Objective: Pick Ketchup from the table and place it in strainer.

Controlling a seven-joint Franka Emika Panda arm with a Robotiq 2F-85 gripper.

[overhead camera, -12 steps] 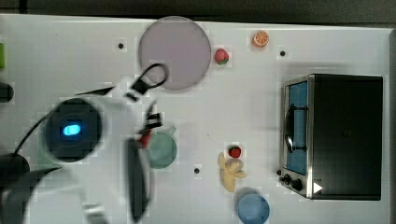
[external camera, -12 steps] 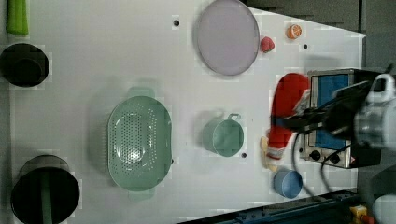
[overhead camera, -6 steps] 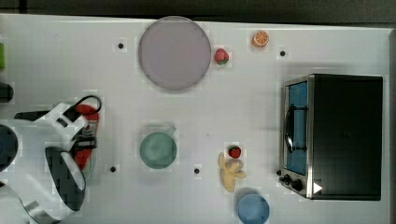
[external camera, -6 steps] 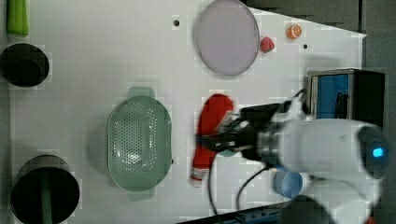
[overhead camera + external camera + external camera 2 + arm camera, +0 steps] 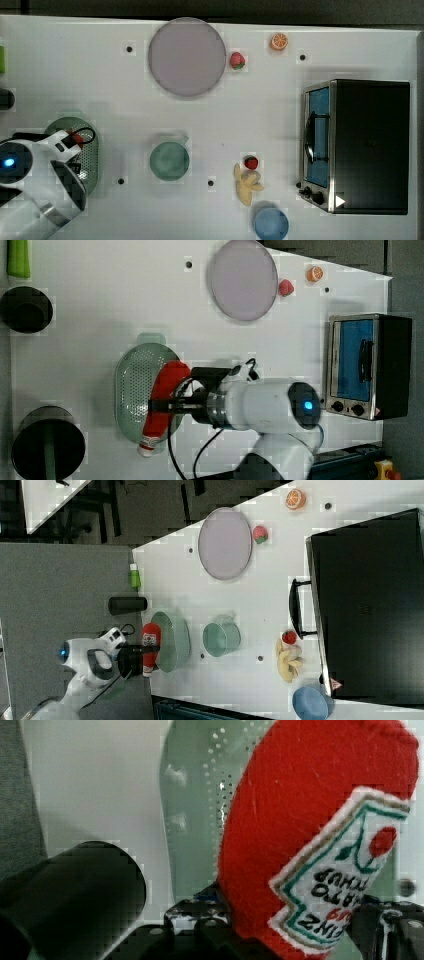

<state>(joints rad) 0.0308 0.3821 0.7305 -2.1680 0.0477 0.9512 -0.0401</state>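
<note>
The ketchup (image 5: 167, 390) is a red bottle with a white label and a white cap. It hangs lengthwise over the pale green strainer (image 5: 131, 385), its cap end past the rim. My gripper (image 5: 162, 406) is shut on the bottle's body from the left view's right. In the wrist view the ketchup (image 5: 310, 835) sits between dark fingers (image 5: 187, 920), with the perforated strainer (image 5: 195, 820) behind it. In the right view the ketchup (image 5: 150, 640) stands against the strainer (image 5: 175, 637) at its outer edge. In the top view my arm hides most of the strainer (image 5: 92, 150).
A green cup (image 5: 200, 390) lies just behind my wrist. Two black cylinders (image 5: 26, 309) (image 5: 47, 450) stand beyond the strainer. Farther off are a lilac plate (image 5: 186, 56), a toaster oven (image 5: 357, 145), a banana (image 5: 246, 185), strawberries (image 5: 251, 162) and a blue bowl (image 5: 271, 223).
My arm has carried the ketchup from beside the toaster oven, across the green cup, to above the strainer. The grip on the bottle has held.
</note>
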